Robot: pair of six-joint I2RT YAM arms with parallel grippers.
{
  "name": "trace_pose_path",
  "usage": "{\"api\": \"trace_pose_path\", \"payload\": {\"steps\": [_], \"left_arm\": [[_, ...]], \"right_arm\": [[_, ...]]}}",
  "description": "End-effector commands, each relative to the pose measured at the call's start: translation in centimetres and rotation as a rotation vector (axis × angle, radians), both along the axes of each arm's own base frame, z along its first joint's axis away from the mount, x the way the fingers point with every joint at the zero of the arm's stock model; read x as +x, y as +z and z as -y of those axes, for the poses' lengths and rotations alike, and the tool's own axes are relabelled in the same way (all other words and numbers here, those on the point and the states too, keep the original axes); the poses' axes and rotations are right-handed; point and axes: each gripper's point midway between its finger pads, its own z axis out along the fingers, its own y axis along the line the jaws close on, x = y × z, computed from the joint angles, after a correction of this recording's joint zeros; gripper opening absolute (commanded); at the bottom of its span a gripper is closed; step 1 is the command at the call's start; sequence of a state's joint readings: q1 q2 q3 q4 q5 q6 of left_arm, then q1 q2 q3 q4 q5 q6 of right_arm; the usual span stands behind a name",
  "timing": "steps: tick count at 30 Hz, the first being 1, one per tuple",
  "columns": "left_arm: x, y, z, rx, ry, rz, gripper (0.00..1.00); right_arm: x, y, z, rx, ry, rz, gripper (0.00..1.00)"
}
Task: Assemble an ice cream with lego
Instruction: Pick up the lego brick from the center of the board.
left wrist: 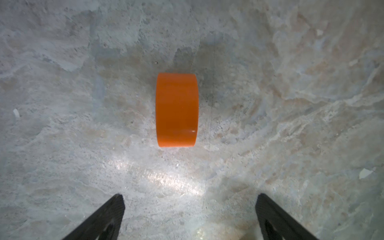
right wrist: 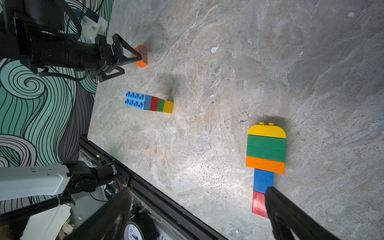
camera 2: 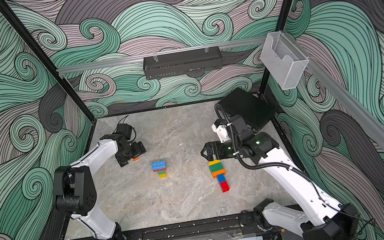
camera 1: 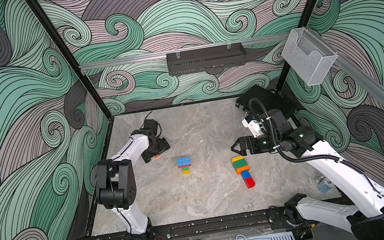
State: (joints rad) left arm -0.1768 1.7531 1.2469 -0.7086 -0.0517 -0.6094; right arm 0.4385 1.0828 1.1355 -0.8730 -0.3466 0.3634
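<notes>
Two lego stacks exist: a blue-topped stack [camera 1: 184, 165] standing on the table [camera 1: 211, 201], and a yellow-capped stack [camera 1: 243, 171] lying near the right gripper [camera 1: 236, 148], which is spread and empty. The step looks like fetching the loose orange brick [left wrist: 176, 110]. The left gripper [left wrist: 190, 196], spread and empty, hangs over it and must descend and close. Top views hide most of that brick, but the left wrist view shows it whole.

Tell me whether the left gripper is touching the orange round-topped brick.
Apart. The left wrist view shows the left gripper open, with both fingertips short of the orange brick and bare table between them.
</notes>
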Motion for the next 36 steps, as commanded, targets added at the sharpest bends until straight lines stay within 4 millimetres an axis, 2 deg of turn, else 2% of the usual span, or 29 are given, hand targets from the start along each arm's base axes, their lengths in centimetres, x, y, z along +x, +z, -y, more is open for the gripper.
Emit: {"api": "trace_pose_path", "payload": {"steps": [1, 8, 15, 25, 36], "left_arm": [[1.8, 0.3, -0.6, 0.006, 0.026, 0.053, 0.97], [2.7, -1.2, -2.0, 0.068, 0.027, 0.000, 0.81], [3.0, -0.9, -3.2, 0.131, -0.005, -0.014, 0.66], [3.2, -2.3, -2.7, 0.095, -0.026, -0.045, 0.56], [3.4, -2.7, -2.8, 0.103, -0.023, -0.052, 0.44]], "right_arm": [[0.3, 1.1, 0.0, -0.005, 0.005, 0.041, 0.99], [0.6, 1.1, -0.1, -0.006, 0.008, 0.039, 1.00], [0.5, 1.1, 0.0, -0.009, 0.006, 0.036, 0.99], [0.4, 1.3, 0.1, -0.005, 0.000, 0.036, 0.99], [0.2, 1.2, 0.2, -0.008, -0.003, 0.029, 0.99]]}}
